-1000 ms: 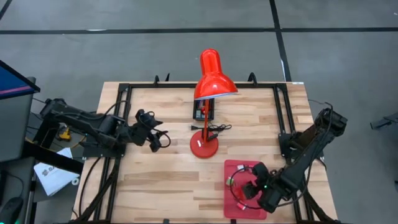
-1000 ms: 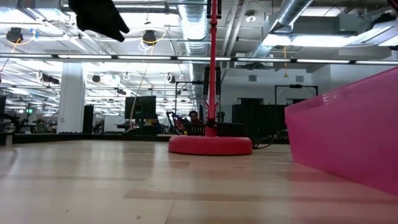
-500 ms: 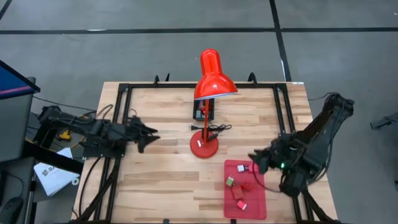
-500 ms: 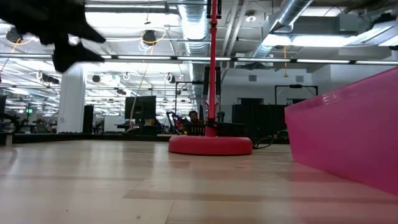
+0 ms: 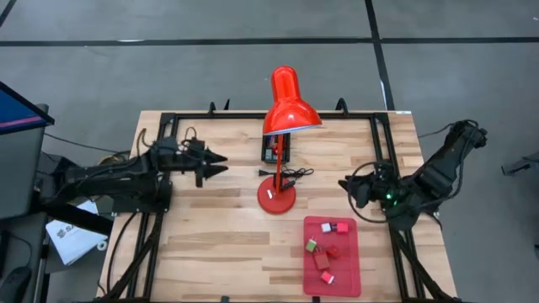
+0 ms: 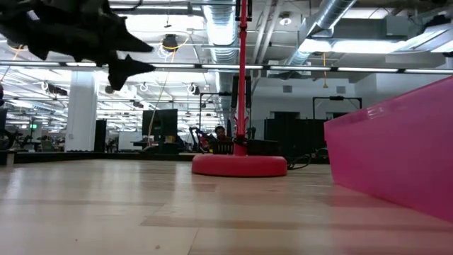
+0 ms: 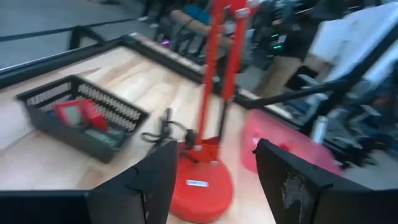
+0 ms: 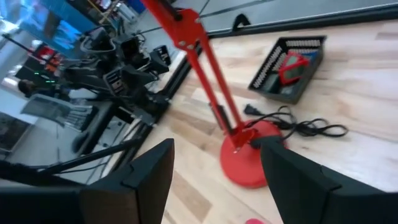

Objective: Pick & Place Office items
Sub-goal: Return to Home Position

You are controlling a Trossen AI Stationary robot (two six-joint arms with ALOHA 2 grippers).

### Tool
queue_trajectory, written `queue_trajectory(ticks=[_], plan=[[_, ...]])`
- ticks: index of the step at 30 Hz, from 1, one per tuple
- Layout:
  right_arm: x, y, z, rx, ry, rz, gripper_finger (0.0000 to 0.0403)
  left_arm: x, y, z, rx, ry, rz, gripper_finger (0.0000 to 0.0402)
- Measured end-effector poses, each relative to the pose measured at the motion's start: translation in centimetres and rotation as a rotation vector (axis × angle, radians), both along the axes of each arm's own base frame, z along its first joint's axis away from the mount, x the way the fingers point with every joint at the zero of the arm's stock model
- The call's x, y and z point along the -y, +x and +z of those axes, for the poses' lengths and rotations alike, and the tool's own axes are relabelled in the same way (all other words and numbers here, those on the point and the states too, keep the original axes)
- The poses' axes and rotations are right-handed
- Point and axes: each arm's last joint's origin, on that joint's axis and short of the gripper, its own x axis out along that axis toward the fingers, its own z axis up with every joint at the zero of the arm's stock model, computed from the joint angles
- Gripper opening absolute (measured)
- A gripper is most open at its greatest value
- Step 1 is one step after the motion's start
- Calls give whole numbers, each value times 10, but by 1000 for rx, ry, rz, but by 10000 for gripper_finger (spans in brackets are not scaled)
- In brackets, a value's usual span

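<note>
Several small office items lie in the flat red tray at the near right: red blocks, a green piece and a white one. My left gripper hangs open above the table's left part and points at the lamp, with nothing between its fingers. My right gripper is open too, raised above the table beyond the tray's far edge, and its fingers are empty.
A tall red desk lamp stands mid-table on its round base, its shade overhead and its cord beside it. A black mesh basket sits behind it. The low view shows the tray's pink wall close on the right.
My right gripper has risen off the tray and drawn back toward the table's far right, uncovering the pieces in it. My left gripper has swung toward the far edge and come lower, turning until it points level at the lamp.
</note>
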Motion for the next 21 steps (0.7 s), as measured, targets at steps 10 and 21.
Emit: queue_trajectory(ticks=[10,21], plan=[[-18,18,-11,13,45,-24,232,25,-38,-3,69,36,-31,172],[-18,22,-14,30,71,-59,232,45,-60,-18,13,183,81,130]])
